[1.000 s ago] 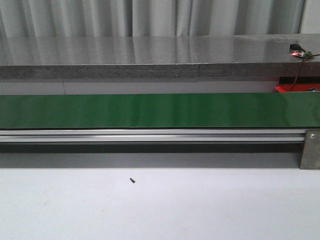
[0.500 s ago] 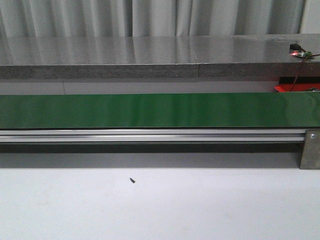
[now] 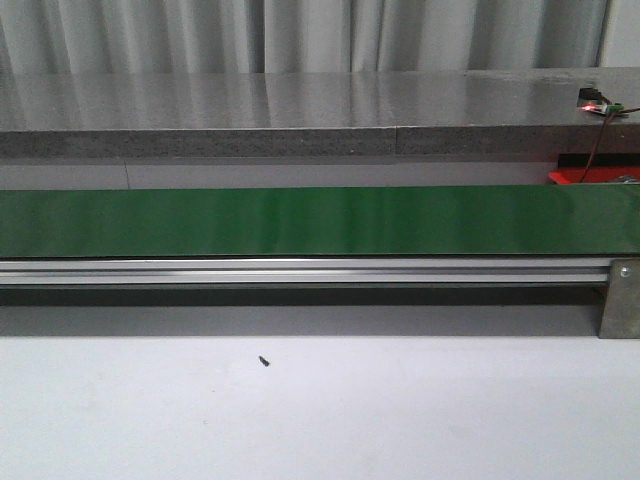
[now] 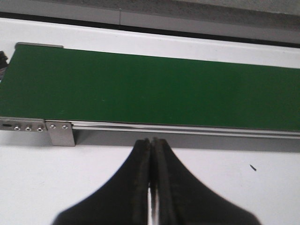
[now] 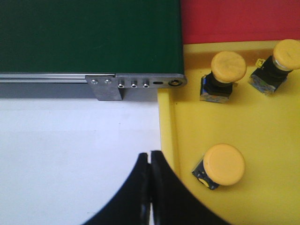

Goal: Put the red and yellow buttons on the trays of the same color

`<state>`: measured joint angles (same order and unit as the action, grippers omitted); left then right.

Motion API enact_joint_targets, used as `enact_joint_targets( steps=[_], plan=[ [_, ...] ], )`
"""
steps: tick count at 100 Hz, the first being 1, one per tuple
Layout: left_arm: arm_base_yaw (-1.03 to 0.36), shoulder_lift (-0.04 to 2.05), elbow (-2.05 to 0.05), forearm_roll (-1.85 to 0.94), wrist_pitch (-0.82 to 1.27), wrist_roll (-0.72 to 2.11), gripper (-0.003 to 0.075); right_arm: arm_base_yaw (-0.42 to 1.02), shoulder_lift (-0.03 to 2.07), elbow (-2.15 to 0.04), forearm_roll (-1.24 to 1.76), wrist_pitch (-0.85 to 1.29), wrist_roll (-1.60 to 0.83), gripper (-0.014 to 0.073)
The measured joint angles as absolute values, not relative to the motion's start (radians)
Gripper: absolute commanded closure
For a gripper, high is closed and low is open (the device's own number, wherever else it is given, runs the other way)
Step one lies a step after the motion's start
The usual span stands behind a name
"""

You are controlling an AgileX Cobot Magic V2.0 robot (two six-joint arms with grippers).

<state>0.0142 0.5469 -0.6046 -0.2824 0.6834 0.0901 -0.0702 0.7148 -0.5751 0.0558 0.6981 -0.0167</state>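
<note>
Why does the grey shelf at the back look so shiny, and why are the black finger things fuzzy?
Front view: the grey shelf mirrors the curtain behind it in pale streaks. Left wrist view: the left gripper sits too close to the lens, so it blurs. Right wrist view: the right gripper blurs too, while the yellow buttons look sharp.

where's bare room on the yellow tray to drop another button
Yellow tray: bare in the middle band between the two yellow buttons by the red tray and the lone one nearer the right tool. Crowded along the red tray's edge.
</note>
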Motion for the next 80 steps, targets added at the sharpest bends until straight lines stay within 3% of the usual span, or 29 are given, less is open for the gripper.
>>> enact_joint_targets(
  steps=[57,69,80],
  plan=[
    [0.336,0.891,-0.697,-0.239,0.667,0.034,0.0722,-0.070,0.715,-0.575,0.056,0.698,-0.017,0.0662],
    [0.391,0.984,-0.735,-0.234,0.665,0.041,0.0574,-0.070,0.715,-0.575,0.056,0.698,-0.017,0.0662],
    [0.429,1.070,-0.783,-0.230,0.665,0.042,0.0304,-0.070,0.715,-0.575,0.056,0.698,-0.017,0.0662]
  ],
)
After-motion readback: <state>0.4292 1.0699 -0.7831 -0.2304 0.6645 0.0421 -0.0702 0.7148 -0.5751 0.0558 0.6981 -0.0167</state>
